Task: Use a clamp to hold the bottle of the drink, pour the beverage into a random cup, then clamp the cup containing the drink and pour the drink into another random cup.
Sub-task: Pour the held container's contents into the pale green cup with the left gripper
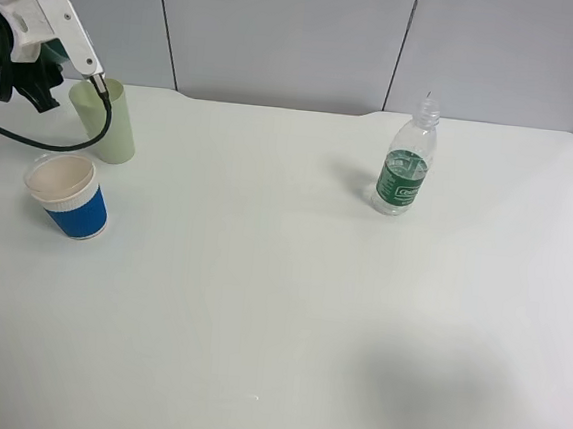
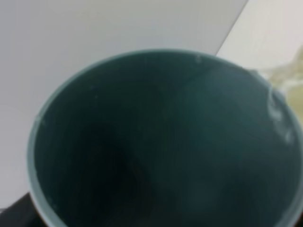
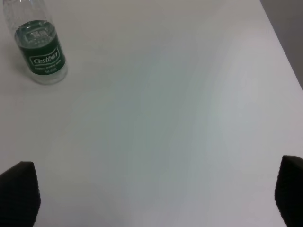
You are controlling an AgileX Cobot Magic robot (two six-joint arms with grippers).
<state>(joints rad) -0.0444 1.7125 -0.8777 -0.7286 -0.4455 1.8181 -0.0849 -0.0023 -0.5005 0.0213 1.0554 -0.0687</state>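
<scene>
Left claw (image 1: 28,76) pinching teal cup (image 2: 161,142), dark inside, tilted at pale green tumbler (image 1: 109,124); right claw (image 3: 154,198) spread.

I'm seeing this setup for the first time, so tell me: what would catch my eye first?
At the table's far left corner, the left arm tips a teal cup over the pale green tumbler, just behind a blue-sleeved white cup. Alone on the right stands the green-labelled bottle, upright. The right gripper hovers open nearer the front, holding nothing.
</scene>
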